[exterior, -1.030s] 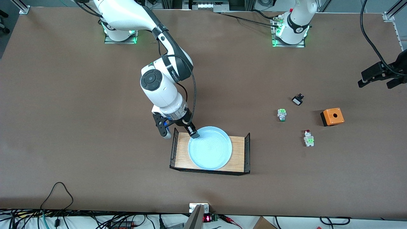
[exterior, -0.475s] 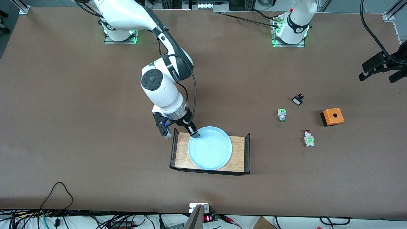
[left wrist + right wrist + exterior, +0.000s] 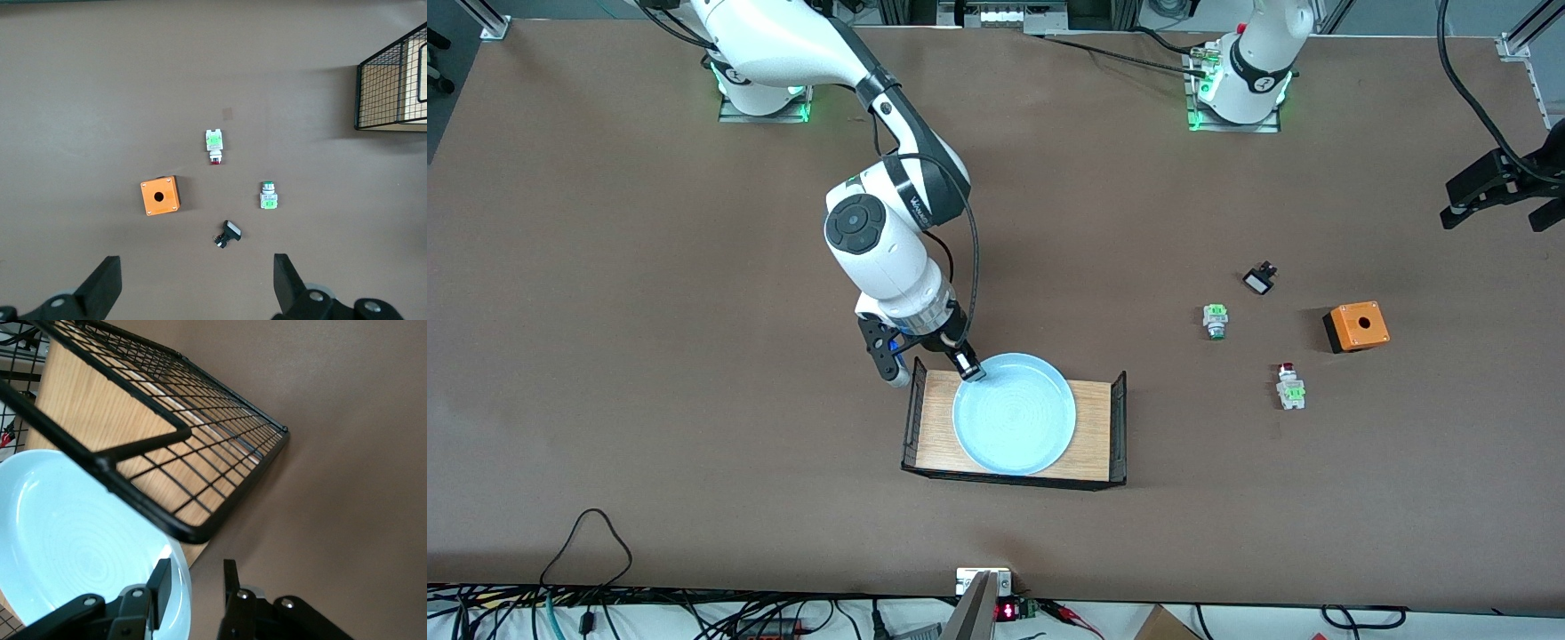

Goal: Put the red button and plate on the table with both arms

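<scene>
The pale blue plate [image 3: 1014,418] [image 3: 67,540] lies in the light-wood tray [image 3: 938,418] near the middle of the table [image 3: 694,356]. My right gripper [image 3: 966,368] [image 3: 195,577] is down at the plate's rim on the side toward the arm bases. It is open, one finger inside the rim and one outside, with a gap left at the outer finger. The red button [image 3: 1288,384] [image 3: 214,143] lies on the table toward the left arm's end. My left gripper [image 3: 1498,213] [image 3: 197,283] hangs open and empty high over that end.
Near the red button lie a green-and-white switch [image 3: 1215,320] [image 3: 268,196], a small black-and-white button [image 3: 1259,280] [image 3: 228,233] and an orange box [image 3: 1357,325] [image 3: 159,195]. The tray's black wire end [image 3: 200,433] stands close to my right gripper. Cables run along the table's front edge.
The right gripper's jaws have narrowed around the plate's rim. The left gripper has drifted toward the table's end and toward the bases' side. The plate has not moved.
</scene>
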Motion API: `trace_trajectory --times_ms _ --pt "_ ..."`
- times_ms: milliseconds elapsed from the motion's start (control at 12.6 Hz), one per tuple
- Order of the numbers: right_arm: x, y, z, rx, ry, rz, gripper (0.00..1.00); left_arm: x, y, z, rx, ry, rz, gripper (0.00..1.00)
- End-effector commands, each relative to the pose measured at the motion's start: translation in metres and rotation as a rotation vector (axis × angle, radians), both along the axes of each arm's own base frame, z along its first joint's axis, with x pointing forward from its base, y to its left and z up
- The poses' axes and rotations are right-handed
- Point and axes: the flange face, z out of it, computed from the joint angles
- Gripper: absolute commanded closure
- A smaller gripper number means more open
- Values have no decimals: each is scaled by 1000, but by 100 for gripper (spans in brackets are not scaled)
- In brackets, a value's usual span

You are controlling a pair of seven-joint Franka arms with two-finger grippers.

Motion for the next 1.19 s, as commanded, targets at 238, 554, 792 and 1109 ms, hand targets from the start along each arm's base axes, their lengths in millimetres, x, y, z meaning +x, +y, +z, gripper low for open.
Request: trace_trajectory --times_ms 238,554,792,1109 --pt "2 7 6 -2 -26 10 97 -1 4 -3 14 12 2 0" --pt "0 7 28 16 -36 12 99 0 3 -1 15 1 -3 0" --pt "-6 4 71 40 -38 19 100 1 1 -1 14 -1 -6 0" --pt "-21 -9 131 37 -5 46 100 2 -2 -3 12 4 -6 0"
